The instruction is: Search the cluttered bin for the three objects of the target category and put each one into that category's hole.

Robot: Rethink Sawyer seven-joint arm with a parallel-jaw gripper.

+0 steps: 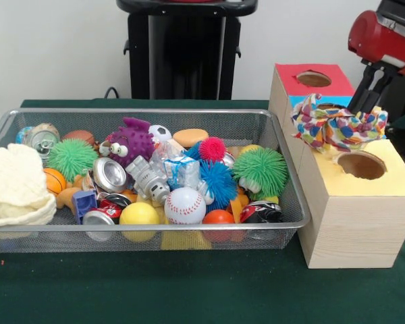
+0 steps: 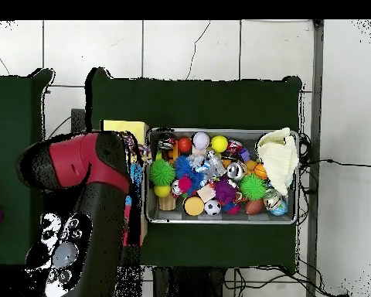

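The wire mesh bin [image 1: 148, 112] holds several balls, crushed cans and spiky toys; no printed cloth shows among them. A bunched printed cloth [image 1: 331, 125] with coloured dots lies on the wooden box, over the blue top and just behind the round hole [image 1: 362, 165] in the yellow top. My gripper [image 1: 364, 108] comes down from the upper right and is shut on the cloth's right edge. In the overhead view the arm [image 2: 88, 170] hides part of the box; a strip of the cloth [image 2: 134, 166] and the bin [image 2: 223, 131] show.
A large cream knitted cloth [image 1: 13, 185] hangs over the bin's left end. The red-topped hole [image 1: 314, 78] is at the box's far end. The pedestal [image 1: 185, 47] stands behind the bin. Green cloth covers the table [image 1: 155, 283].
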